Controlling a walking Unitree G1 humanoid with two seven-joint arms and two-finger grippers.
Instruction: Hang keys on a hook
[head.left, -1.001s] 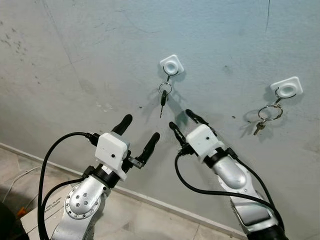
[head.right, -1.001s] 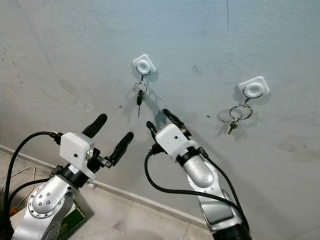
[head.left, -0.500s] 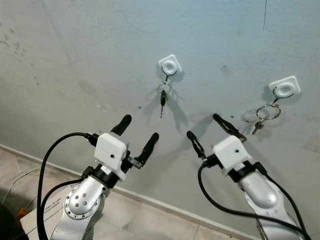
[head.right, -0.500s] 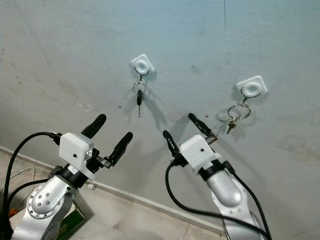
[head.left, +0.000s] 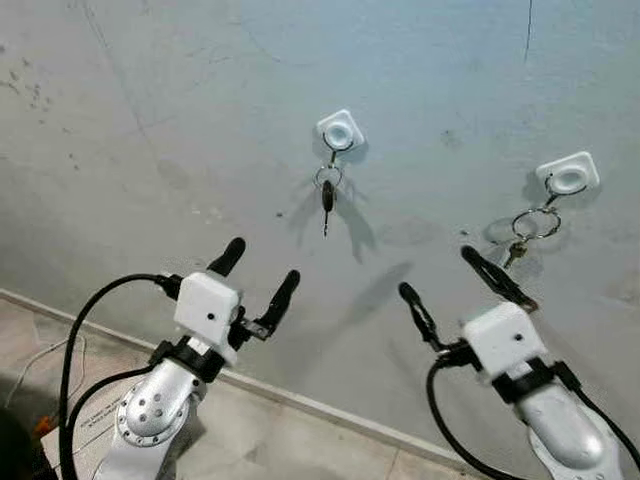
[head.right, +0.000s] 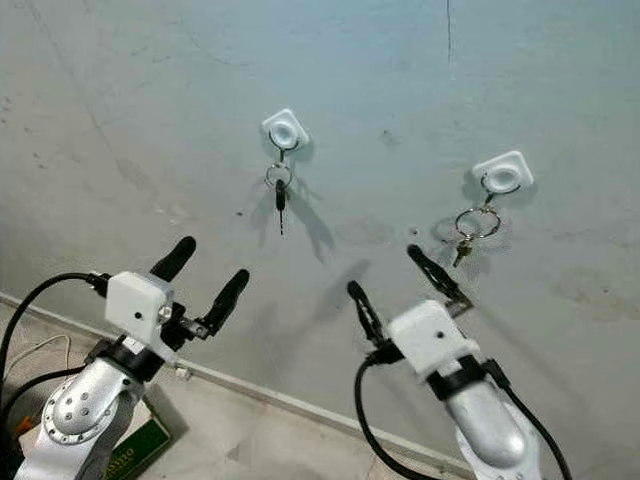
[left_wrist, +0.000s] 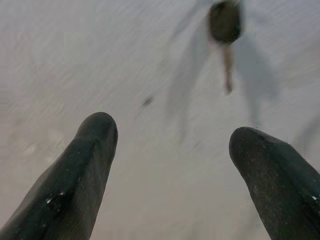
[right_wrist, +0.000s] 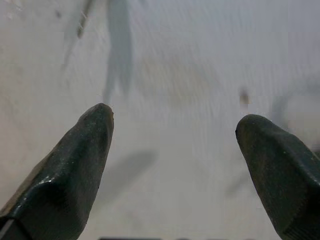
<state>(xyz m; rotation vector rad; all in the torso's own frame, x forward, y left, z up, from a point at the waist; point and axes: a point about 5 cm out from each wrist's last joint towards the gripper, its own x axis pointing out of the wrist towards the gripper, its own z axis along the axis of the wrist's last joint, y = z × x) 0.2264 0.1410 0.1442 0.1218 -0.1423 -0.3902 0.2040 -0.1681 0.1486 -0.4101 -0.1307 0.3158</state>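
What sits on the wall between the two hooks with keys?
Nothing hangs there. In the left eye view, the stretch between the left hook and the right hook is bare grey wall, marked by faint smudges and shadows of the keys.
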